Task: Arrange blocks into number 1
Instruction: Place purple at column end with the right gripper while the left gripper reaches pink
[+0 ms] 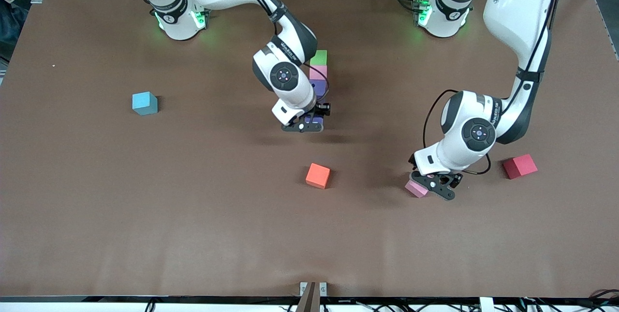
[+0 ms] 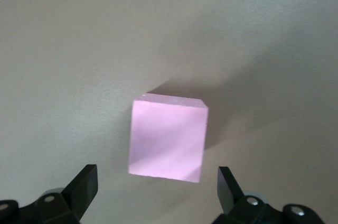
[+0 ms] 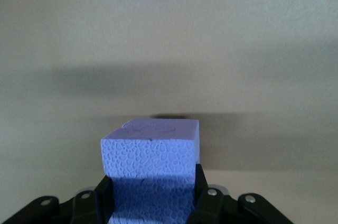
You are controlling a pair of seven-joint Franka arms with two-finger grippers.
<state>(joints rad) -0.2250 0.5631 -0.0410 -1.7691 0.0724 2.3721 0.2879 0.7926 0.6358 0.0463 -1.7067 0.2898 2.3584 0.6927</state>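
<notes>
A column of blocks runs toward the front camera: a green block (image 1: 318, 57), a pink block (image 1: 317, 73), then a purple block (image 1: 317, 88) partly hidden by the right arm. My right gripper (image 1: 303, 126) (image 3: 150, 188) is shut on the second purple block (image 1: 313, 119) (image 3: 150, 152), in line with the column at its end nearer the camera. The second pink block (image 1: 416, 188) (image 2: 168, 138) lies alone toward the left arm's end of the table. My left gripper (image 1: 437, 187) (image 2: 157, 182) hangs low beside it, open. Its fingertips (image 2: 87, 179) are spread wider than the block and do not touch it.
An orange cube (image 1: 317, 175) sits nearer the camera than the column. A red cube (image 1: 520, 166) lies close to the left gripper, toward the left arm's end. A light blue cube (image 1: 144, 103) sits toward the right arm's end.
</notes>
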